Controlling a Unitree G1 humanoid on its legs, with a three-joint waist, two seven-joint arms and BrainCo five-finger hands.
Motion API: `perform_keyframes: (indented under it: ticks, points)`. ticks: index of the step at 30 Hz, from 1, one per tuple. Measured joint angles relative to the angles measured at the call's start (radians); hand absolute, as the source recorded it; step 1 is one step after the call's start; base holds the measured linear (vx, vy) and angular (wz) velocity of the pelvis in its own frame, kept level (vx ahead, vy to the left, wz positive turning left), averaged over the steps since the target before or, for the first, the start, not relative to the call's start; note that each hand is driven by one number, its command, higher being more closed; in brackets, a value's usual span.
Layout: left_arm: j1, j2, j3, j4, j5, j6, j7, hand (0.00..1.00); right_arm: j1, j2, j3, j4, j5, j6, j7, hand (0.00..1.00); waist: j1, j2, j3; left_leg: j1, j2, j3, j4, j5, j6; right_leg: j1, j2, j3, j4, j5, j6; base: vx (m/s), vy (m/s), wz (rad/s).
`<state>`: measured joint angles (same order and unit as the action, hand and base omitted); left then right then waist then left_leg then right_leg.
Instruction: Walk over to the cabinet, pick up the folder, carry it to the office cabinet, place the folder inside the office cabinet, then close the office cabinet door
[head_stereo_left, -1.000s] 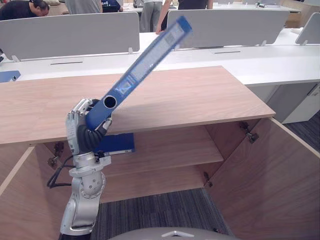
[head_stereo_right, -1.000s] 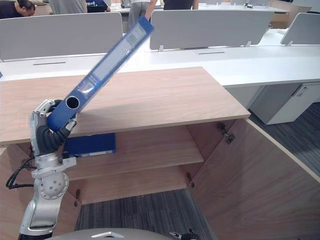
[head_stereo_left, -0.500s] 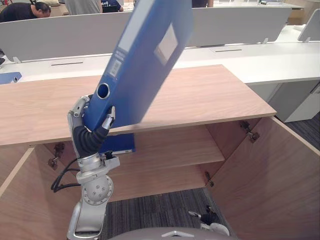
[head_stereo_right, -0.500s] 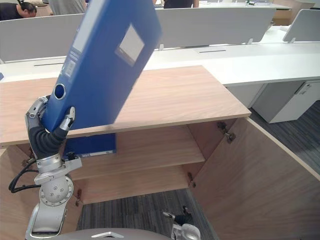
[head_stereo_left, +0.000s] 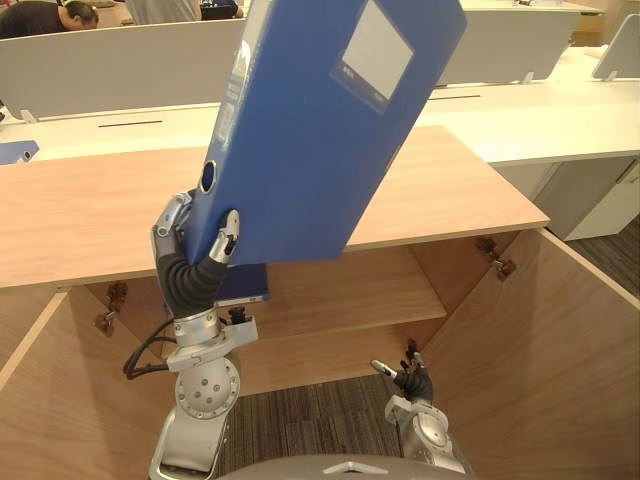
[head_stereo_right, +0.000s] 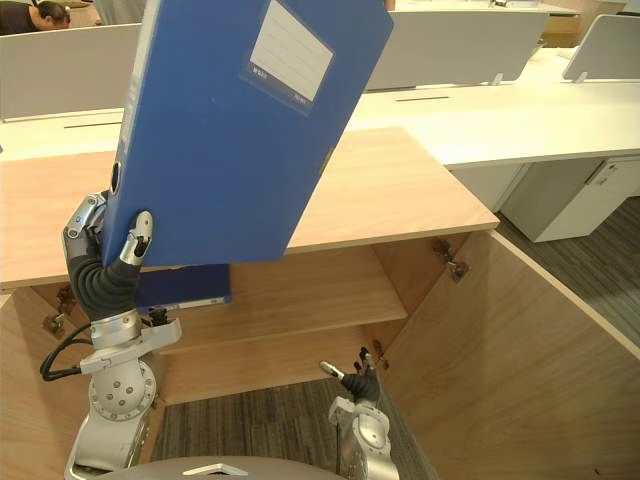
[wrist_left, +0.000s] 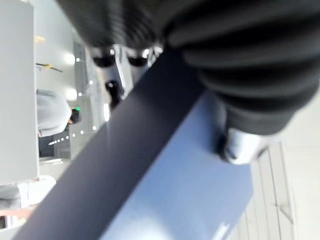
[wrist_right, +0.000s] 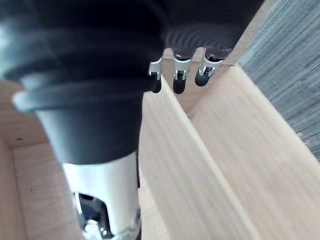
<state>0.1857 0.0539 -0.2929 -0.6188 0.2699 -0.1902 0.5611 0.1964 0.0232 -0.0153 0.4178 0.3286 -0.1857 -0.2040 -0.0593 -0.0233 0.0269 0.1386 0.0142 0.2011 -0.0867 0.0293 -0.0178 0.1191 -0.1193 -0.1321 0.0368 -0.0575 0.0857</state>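
Gripping tilted blue folder (head_stereo_left: 320, 140), left hand (head_stereo_left: 226, 236) | white label (head_stereo_left: 372, 52) unreadable | right hand (head_stereo_left: 408, 380) relaxed, empty

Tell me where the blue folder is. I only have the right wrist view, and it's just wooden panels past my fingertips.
Observer: The large blue rigid folder is in the left hand, gripped at the lower end of its spine and tilted up over the light wooden cabinet top.
Operator: Give me the right hand's position.
Observer: The right hand is low, holding nothing, beside the open right-hand wooden door.
Operator: Report what's on the upper shelf.
Observer: A second blue folder sits towards the left of the wooden upper shelf, behind the left hand.
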Motion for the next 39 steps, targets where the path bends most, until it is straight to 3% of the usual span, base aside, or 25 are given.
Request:
perform_keyframes:
  ticks: [4,15,23,39]
  points:
    - [0.0,-0.007,-0.005,0.0,-0.035,-0.008,0.001,1.0,0.022,0.019,0.001,-0.153,0.001,-0.046,-0.019,0.0,0.0,-0.002,0.003,0.001,0.0,0.012,0.0,-0.001,0.0,-0.005,0.0,0.012,0.0,0.003,0.0,-0.01,0.002,-0.07]
    - [0.006,-0.007,-0.015,0.0,-0.071,-0.028,-0.004,1.0,0.047,0.033,0.006,-0.459,0.022,-0.112,-0.023,0.0,-0.002,-0.002,0.023,0.003,0.0,0.031,0.006,-0.002,0.0,-0.015,0.001,0.031,-0.001,0.011,0.001,-0.01,0.002,-0.06]
    - [0.039,-0.008,-0.012,0.0,-0.071,-0.028,-0.034,1.0,0.041,0.033,0.07,-0.709,0.067,-0.188,0.01,0.0,-0.001,-0.003,0.026,0.007,-0.001,0.046,0.006,-0.003,0.002,-0.014,0.001,0.044,-0.011,0.021,0.003,-0.01,0.003,-0.04]
    - [0.041,-0.019,-0.017,0.006,-0.098,-0.074,-0.082,1.0,-0.08,0.024,0.198,-0.803,0.148,-0.227,0.114,0.0,0.003,-0.005,0.025,0.006,-0.002,0.04,0.005,-0.002,0.003,-0.011,0.0,0.039,-0.013,0.023,0.005,0.0,0.0,0.0]
